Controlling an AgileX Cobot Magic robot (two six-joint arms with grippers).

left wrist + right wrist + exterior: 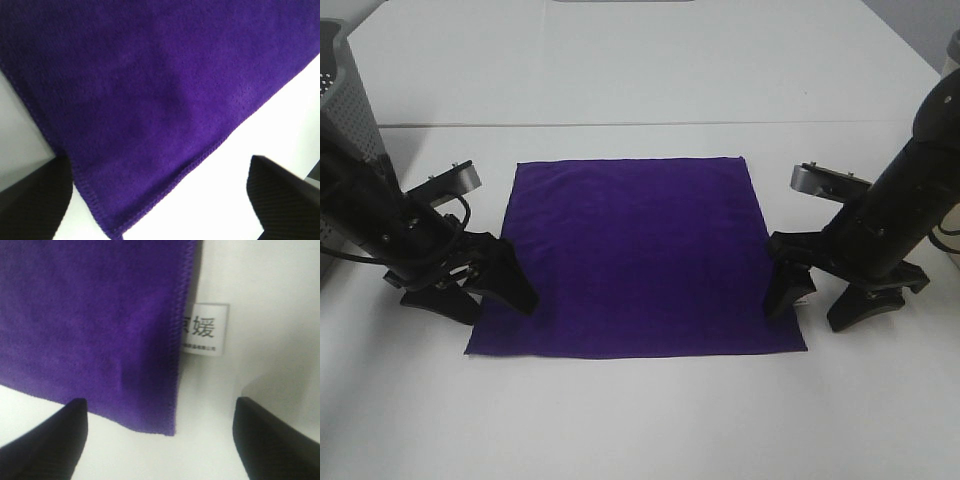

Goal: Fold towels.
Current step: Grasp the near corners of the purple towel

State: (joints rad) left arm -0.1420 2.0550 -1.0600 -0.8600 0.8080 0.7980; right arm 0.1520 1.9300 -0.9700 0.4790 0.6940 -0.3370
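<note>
The deep purple towel point(635, 255) lies spread flat and square on the white table point(640, 420). My left gripper point(475, 292) is open and low at the towel's near left corner, one finger over the cloth and one outside it. The left wrist view shows that corner point(150, 125) between the open fingers point(30, 205). My right gripper point(820, 300) is open at the near right corner, straddling the towel's edge. The right wrist view shows the corner point(100, 330), its small white tag point(205, 329) on the side edge, and the fingers point(275, 440) apart. Neither gripper holds anything.
A grey perforated metal container point(345, 110) stands at the far left behind the left arm. A seam point(640, 125) runs across the table beyond the towel.
</note>
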